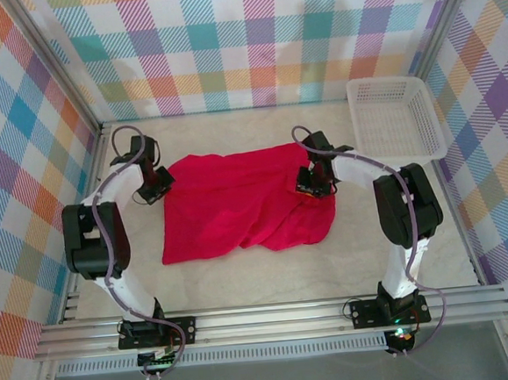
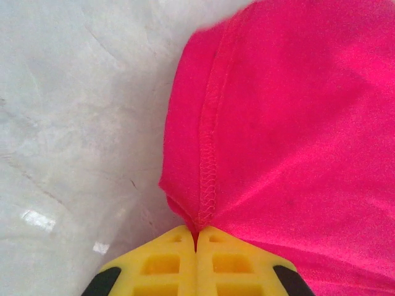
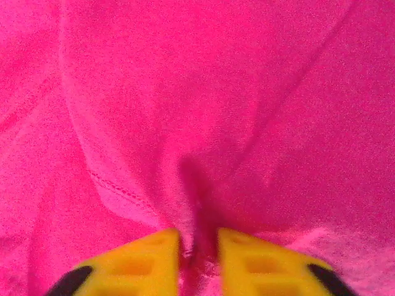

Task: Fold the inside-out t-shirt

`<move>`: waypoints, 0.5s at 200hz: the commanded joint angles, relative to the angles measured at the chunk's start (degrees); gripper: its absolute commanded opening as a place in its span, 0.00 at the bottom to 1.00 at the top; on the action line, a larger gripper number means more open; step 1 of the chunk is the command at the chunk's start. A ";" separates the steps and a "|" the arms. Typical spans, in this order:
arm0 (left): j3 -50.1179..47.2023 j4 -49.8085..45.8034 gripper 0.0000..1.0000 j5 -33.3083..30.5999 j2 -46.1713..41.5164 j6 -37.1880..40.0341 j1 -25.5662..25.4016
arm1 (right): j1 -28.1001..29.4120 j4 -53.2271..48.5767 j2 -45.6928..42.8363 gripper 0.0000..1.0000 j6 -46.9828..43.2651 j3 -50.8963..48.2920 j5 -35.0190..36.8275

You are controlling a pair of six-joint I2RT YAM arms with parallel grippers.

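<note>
Red t-shirt (image 1: 238,209) lies outside the white basket (image 1: 393,117); left pincer (image 2: 196,237) clamps its cloth and right pincer (image 3: 197,246) is closing on it.

The top camera looks steeply down from high on the near side of the t-shirt (image 1: 246,204), seeing all of it. The left wrist camera sits close over its left edge. The right wrist camera is closer still, seemingly over its right part. All share the cloth.
</note>
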 commanded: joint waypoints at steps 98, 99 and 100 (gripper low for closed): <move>8.57 -12.77 0.00 -3.85 -18.33 1.92 0.29 | 0.13 -11.00 -20.60 0.00 -4.35 12.21 2.22; 8.63 -12.73 0.00 -3.96 -18.49 1.91 0.29 | 0.13 -11.00 -20.69 0.00 -4.37 12.29 2.24; 8.70 -12.75 0.00 -3.97 -18.62 1.86 0.29 | 0.13 -11.00 -20.96 0.00 -4.34 12.46 2.29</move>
